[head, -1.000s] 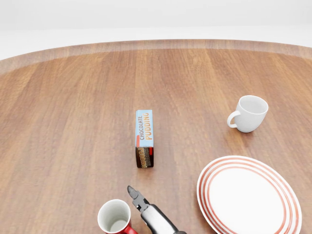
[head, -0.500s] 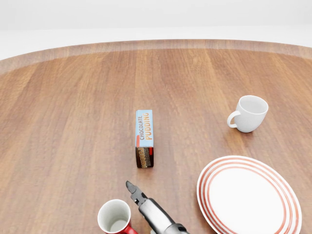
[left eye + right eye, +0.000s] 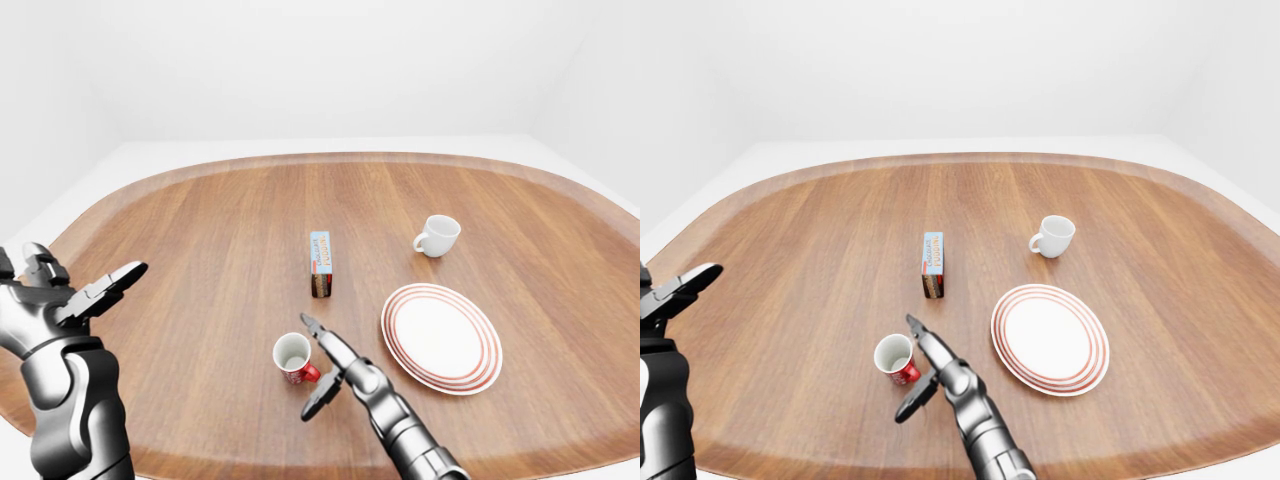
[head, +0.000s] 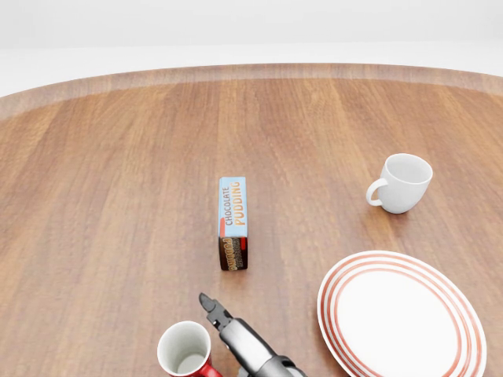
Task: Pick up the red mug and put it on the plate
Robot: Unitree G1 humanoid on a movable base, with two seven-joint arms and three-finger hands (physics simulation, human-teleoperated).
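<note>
Just left of right hand (image 3: 325, 362): red mug (image 3: 294, 358)

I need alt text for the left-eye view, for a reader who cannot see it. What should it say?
The robot's right hand is open beside the red mug on a wooden table, fingers not closed round it. A red-rimmed plate lies to the right, with a pudding box and a white mug above; the left hand is open at the left edge.
</note>
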